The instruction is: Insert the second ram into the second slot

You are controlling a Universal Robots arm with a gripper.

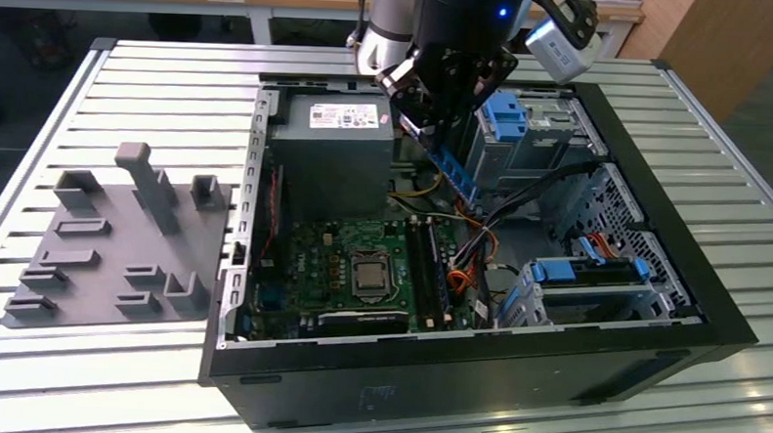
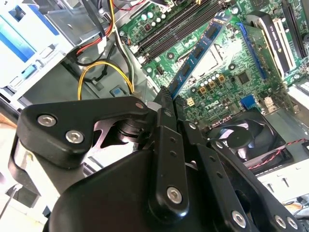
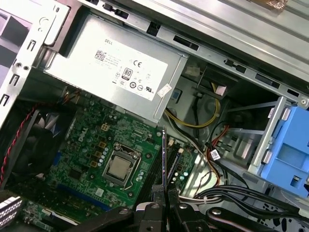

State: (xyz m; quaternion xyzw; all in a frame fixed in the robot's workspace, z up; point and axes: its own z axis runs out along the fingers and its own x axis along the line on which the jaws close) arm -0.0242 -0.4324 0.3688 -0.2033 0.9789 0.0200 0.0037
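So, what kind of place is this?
Probably a robotics lab or test bench: an open computer case lies on a slatted metal table, a grey parts holder beside it, and robot fingers hold a memory stick.

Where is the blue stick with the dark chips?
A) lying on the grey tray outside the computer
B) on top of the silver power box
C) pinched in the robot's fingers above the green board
C: in the second wrist view the fingers grip the blue stick near its middle, held over the green board.
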